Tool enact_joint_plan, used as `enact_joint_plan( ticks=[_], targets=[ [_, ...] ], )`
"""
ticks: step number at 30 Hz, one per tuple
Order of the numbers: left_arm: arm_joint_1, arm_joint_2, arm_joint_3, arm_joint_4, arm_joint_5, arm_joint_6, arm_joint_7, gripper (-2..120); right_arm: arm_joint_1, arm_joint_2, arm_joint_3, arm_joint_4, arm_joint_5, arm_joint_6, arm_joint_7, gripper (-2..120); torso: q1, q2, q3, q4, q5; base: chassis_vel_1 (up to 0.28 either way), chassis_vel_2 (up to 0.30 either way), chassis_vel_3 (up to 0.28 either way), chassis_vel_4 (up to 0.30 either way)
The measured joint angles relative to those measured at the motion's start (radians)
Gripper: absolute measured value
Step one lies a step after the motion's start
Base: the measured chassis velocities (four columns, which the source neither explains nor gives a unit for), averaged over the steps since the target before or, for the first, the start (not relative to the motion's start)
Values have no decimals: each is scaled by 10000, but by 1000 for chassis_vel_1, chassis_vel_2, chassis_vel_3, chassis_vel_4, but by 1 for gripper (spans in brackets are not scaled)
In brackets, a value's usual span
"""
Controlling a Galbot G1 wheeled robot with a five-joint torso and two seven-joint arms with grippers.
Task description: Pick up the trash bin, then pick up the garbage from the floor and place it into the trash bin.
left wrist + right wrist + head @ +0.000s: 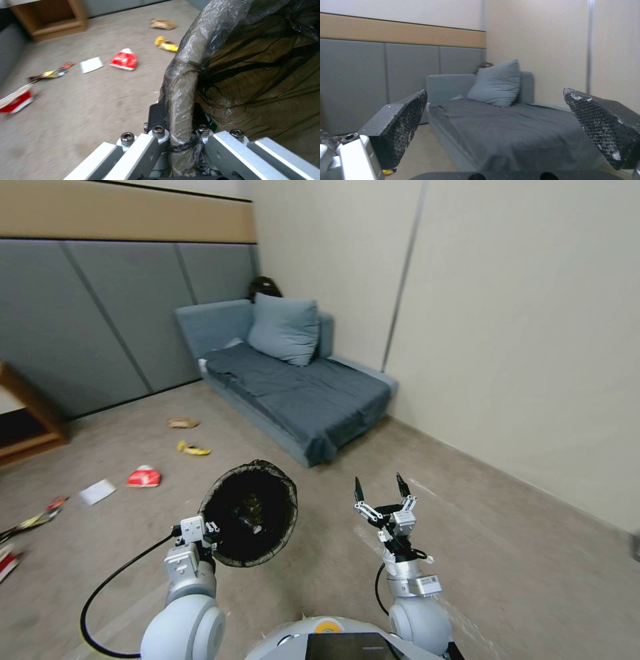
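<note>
While the trash bin [250,512] hangs tilted in the air, mouth toward the robot, the left gripper [203,532] pinches its bag-covered rim [181,100]. On the floor beyond lie a red-white packet [144,477], a white paper sheet [97,491], a yellow packet [193,449] and a brown paper bag [182,423]. The right gripper [381,491] hovers just beside the bin, fingers [401,125] spread wide, empty. A grey sofa [300,393] stands against the wall.

**Setting: small lounge-type room**

I read this as a living or rest room: grey sofa bed [300,393] with cushion [285,328] in the corner, padded grey wall panels [87,313], wooden shelf unit [27,423], beige carpet floor [507,527].
</note>
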Motion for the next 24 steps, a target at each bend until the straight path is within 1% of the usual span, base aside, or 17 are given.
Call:
enact_joint_plan(
  ticks=[12, 17, 24],
  targets=[
    [-2, -29, 11, 36, 101, -5, -6, 0, -18, 0, 9, -44, -6, 47, -100, 100, 0, 0, 0, 1, 0, 127, 127, 131, 123],
    [31, -23, 7, 40, 123, -37, -14, 0, 8, -1, 17, -112, 0, 57, -216, 100, 0, 0, 0, -2, 0, 122, 115, 114, 124],
    [101, 0, -18, 37, 128, -166, -53, 0, 38, -1, -150, -206, -92, 58, -243, 100, -1, 0, 0, 2, -1, 133, 114, 122, 121]
  ],
)
